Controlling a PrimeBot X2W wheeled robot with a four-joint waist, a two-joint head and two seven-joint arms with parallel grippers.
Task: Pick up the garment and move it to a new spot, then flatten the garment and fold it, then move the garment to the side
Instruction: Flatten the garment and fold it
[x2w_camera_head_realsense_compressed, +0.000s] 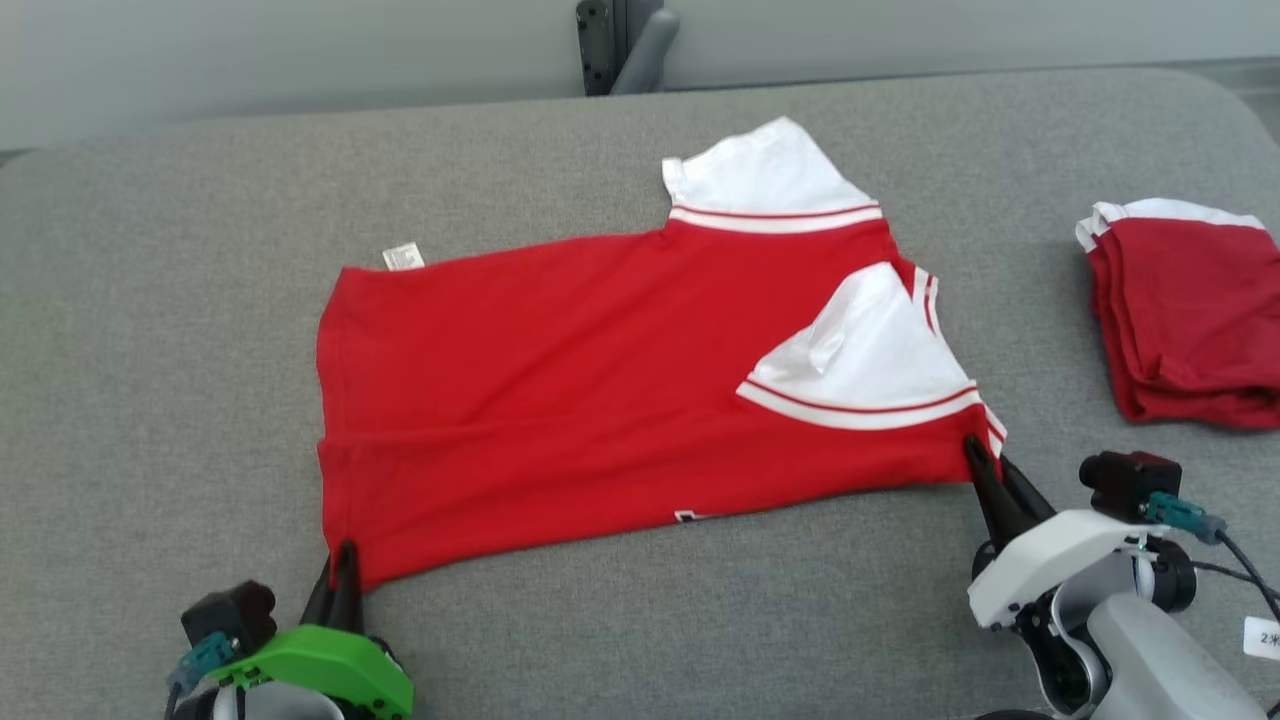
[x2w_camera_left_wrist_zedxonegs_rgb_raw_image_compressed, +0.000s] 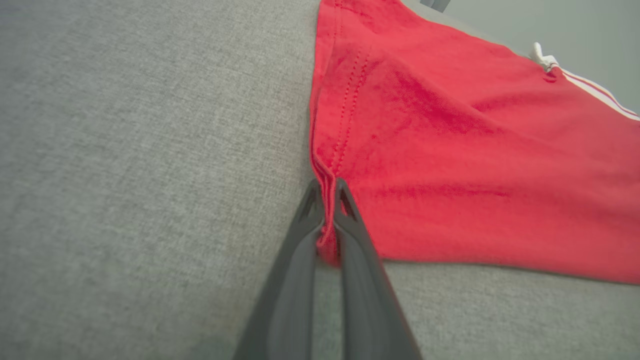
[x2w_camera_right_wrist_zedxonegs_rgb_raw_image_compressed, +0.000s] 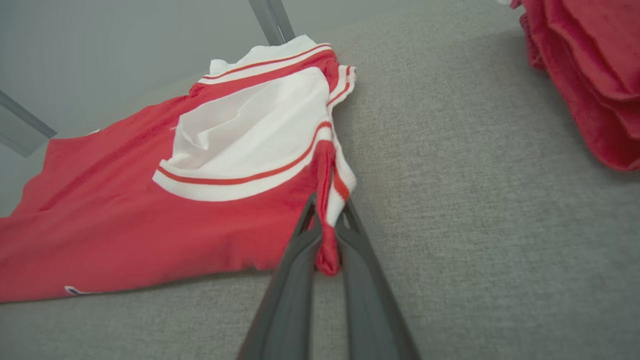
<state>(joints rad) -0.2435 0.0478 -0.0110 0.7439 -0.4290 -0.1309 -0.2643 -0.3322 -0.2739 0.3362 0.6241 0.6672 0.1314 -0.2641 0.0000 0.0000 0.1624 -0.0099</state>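
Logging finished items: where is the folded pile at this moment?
Head view: the folded pile lies far right on the grey surface, apart from the shirt to its left, beyond the right gripper.

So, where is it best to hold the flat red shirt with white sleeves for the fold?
At the two near corners, from the robot's side: the red shirt with white sleeves lies flat, that edge closest. The left gripper pinches the hem corner, the right gripper the striped corner, fingers shut.

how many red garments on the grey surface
2: one red and white t-shirt spread in the middle, one folded red garment at the right edge, partly cut off; its layers could hide another.
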